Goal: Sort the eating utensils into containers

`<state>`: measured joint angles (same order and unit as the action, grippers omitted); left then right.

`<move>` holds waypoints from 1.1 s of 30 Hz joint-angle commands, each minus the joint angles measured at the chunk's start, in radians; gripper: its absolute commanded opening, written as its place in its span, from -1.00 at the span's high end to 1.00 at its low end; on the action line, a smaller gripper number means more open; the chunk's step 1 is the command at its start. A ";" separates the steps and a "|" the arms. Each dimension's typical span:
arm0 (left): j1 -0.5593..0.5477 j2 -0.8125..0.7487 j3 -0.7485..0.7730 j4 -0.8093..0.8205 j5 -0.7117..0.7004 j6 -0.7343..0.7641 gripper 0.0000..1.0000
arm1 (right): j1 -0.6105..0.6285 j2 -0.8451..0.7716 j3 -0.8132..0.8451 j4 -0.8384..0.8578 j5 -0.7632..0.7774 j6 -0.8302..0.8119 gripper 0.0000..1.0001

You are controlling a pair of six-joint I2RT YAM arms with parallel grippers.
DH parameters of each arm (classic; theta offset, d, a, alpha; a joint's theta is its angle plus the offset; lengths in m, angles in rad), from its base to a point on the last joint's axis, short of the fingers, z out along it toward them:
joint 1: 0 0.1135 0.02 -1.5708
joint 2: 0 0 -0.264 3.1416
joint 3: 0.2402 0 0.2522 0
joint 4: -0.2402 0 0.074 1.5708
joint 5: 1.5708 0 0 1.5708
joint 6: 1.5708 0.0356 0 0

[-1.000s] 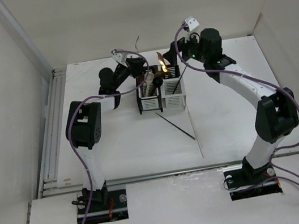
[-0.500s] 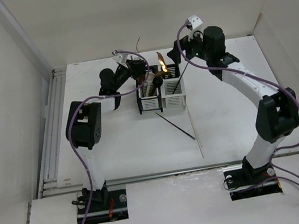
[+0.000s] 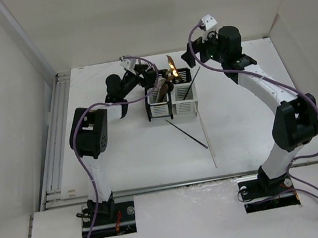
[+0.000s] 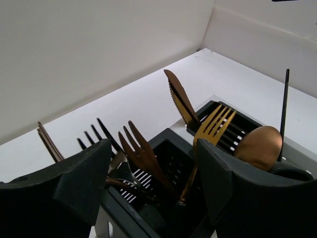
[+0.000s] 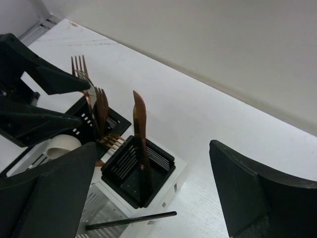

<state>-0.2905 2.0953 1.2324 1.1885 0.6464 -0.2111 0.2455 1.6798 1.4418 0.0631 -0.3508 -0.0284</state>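
Left gripper (image 4: 154,174), right gripper (image 5: 153,184) jaws wide, empty; only top view shows white chopstick (image 3: 207,139) on table (image 3: 125,152).

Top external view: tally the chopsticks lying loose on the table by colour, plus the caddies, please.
Black chopstick: 1
White chopstick: 1
Caddies: 2, the left caddy and the right caddy
Total: 4
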 commanded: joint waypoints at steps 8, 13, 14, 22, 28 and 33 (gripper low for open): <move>0.051 -0.152 0.035 -0.050 0.082 -0.008 -0.38 | 0.054 -0.086 0.089 -0.219 0.234 -0.110 -1.00; 0.070 -0.211 0.055 -0.183 0.093 0.004 -0.40 | 0.054 -0.160 0.028 -0.428 0.377 -0.119 -1.00; 0.079 -0.230 0.065 -0.207 0.093 0.004 -0.40 | 0.078 -0.170 -0.007 -0.463 0.435 -0.110 -1.00; 0.125 -0.382 -0.077 -0.273 -0.011 0.009 -0.45 | 0.411 -0.293 -0.279 -0.563 0.457 -0.148 -0.07; 0.165 -0.544 -0.236 -0.398 -0.208 0.042 -0.47 | 0.564 -0.128 -0.256 -0.617 0.388 -0.159 -0.13; 0.185 -0.655 -0.344 -0.434 -0.292 0.052 -0.50 | 0.562 0.085 -0.190 -0.698 0.397 -0.130 -0.12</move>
<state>-0.1143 1.5192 0.9276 0.7738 0.4370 -0.1791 0.8242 1.6810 1.1809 -0.5606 0.0334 -0.1841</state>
